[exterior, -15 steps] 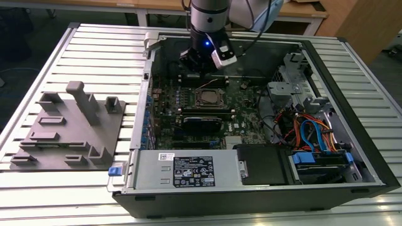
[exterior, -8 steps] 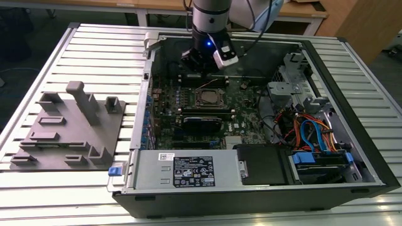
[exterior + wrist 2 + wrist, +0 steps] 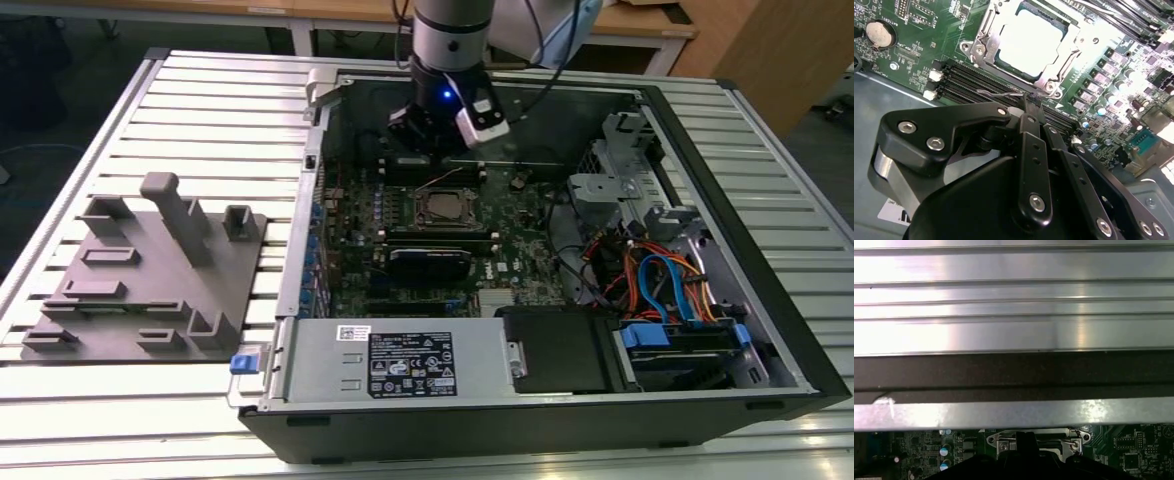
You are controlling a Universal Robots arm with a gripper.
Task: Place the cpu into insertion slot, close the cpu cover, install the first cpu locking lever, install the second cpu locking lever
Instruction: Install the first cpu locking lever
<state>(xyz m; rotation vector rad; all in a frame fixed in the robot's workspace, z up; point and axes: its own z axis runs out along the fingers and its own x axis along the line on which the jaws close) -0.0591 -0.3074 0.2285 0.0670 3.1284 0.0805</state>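
Ribbed aluminium table [image 3: 107, 420] under everything, nothing fancy. An open desktop computer case [image 3: 534, 425] lies on its side over the table's middle and toward the exterior view's right edge. A grey plastic fixture [image 3: 147, 270] with blocks and posts sits by the exterior view's left edge. Inside the case, the power supply [image 3: 400, 362] runs along the near wall, and the green motherboard [image 3: 350, 240] fills the floor behind it.

The arm comes down over the far part of the board, with the gripper [image 3: 430, 140] just beyond the insertion slot [image 3: 447, 209], which is in the far half of the motherboard. In the second wrist view the cpu [image 3: 1029, 37] is already seated in the slot, its silver top glaring bright. The cpu cover [image 3: 985, 40] lies flat around it, with the chip showing through the window.

The pincer's fingers look pressed together. Their tip sits right at a thin wire locking lever [image 3: 1001, 93], between the socket's edge and the memory slots [image 3: 979, 82]. Honestly can't tell if it's pinching the wire or just touching it.
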